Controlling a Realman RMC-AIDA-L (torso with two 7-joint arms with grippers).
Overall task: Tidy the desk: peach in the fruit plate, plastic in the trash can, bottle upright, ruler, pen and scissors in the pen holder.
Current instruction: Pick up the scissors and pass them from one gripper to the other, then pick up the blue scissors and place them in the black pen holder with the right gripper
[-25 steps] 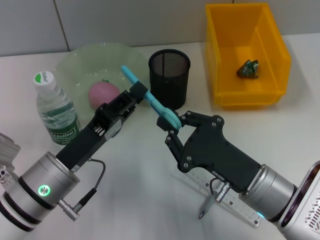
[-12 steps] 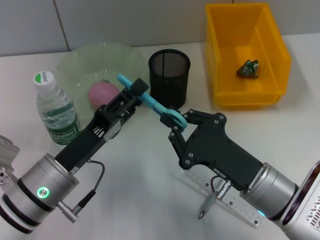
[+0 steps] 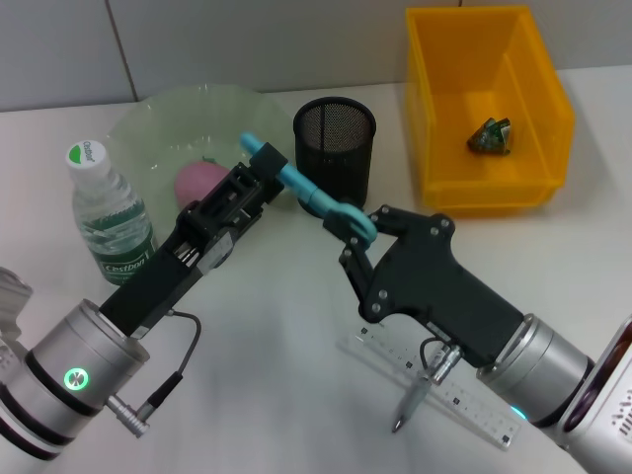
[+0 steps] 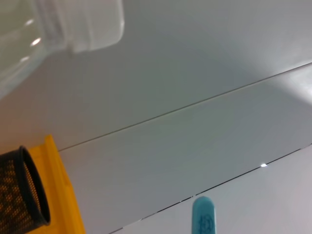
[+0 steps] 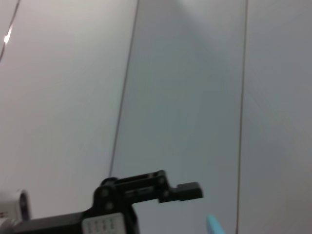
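With the teal plastic-handled scissors [image 3: 314, 197] between both arms, I read the black left gripper [image 3: 265, 178] as letting go of the blade end, and the black right gripper [image 3: 357, 237] as pinching the handle loop (contact there looks firm, though I cannot fully confirm it). The scissors hang tilted in the air, just beside the black mesh pen holder [image 3: 334, 153]. I judge them stiff, light and slick at the handles, so gripping the shank near the pivot seems safest. Farther out: pink peach [image 3: 197, 181] in the pale green glass fruit plate [image 3: 148, 123], upright clear water bottle [image 3: 107, 212], transparent ruler [image 3: 464, 400] and grey pen [image 3: 410, 405] on the desk, yellow plastic trash bin [image 3: 489, 109].
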